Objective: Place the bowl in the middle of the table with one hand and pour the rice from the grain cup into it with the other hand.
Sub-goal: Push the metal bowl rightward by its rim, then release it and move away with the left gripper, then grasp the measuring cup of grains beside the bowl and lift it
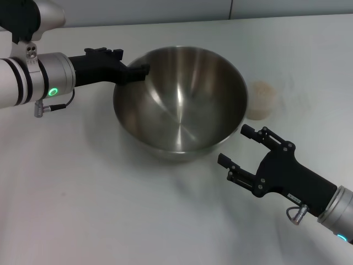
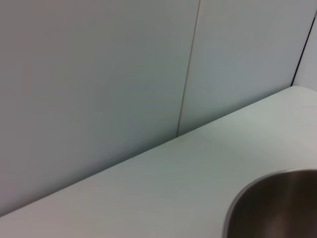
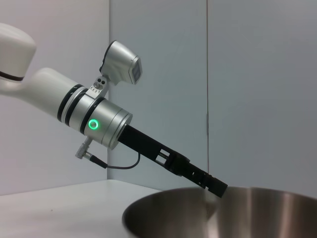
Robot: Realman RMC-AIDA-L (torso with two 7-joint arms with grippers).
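OK, left gripper (image 1: pixel 140 72) is opening near the far-left rim of the stiff, slick steel bowl (image 1: pixel 182 99) mid-table; I'd take the flimsy rice-filled grain cup (image 1: pixel 260 100), just right, by its sidewall with the open, empty right gripper (image 1: pixel 237 148).

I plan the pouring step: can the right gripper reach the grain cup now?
Probably yes: the right gripper is open, nothing lies between it and the grain cup, beside the bowl.
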